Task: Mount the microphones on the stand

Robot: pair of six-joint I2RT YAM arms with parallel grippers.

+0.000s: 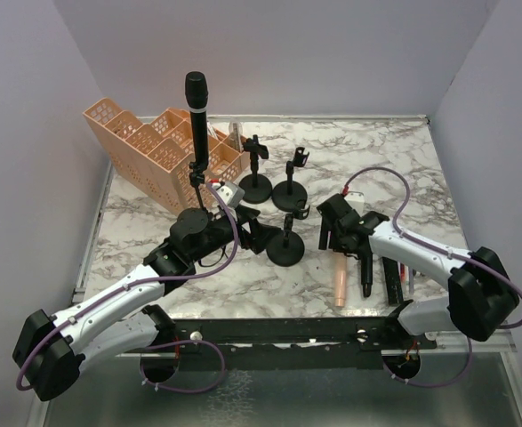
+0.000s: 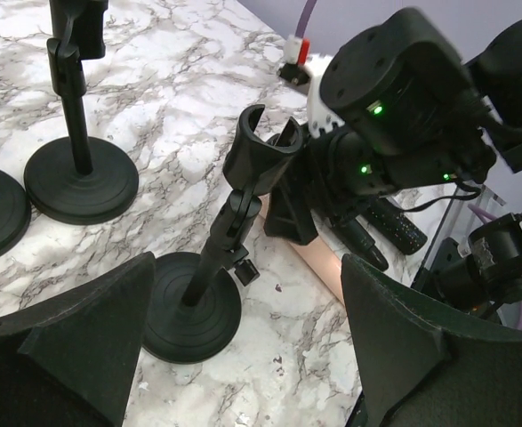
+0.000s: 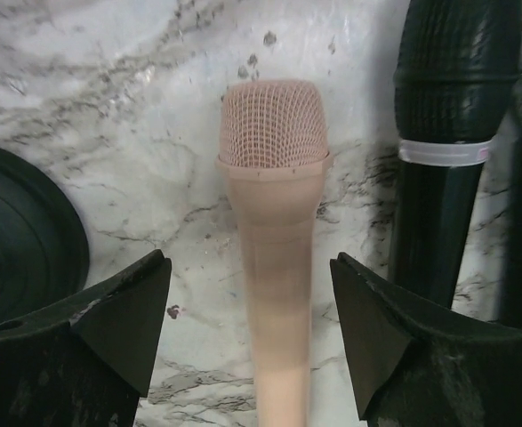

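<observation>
Right gripper point(image 3: 250, 316): jaws wide apart, nothing held, hovering over the pink microphone point(image 3: 274, 205), which lies flat on the marble table point(image 3: 109, 107). The microphone has a pale pink body and a mesh head of the same colour. A black microphone point(image 3: 447, 133) lies just beside it.

Likely step: pick it up. Close on the body below the head, centred, clear of the black one.

Left gripper point(image 2: 247, 351): open, empty, facing the nearest stand point(image 2: 229, 222), whose clip is vacant.

Farther back, the mounted microphone point(image 1: 196, 102) stands upright, already clipped.
</observation>
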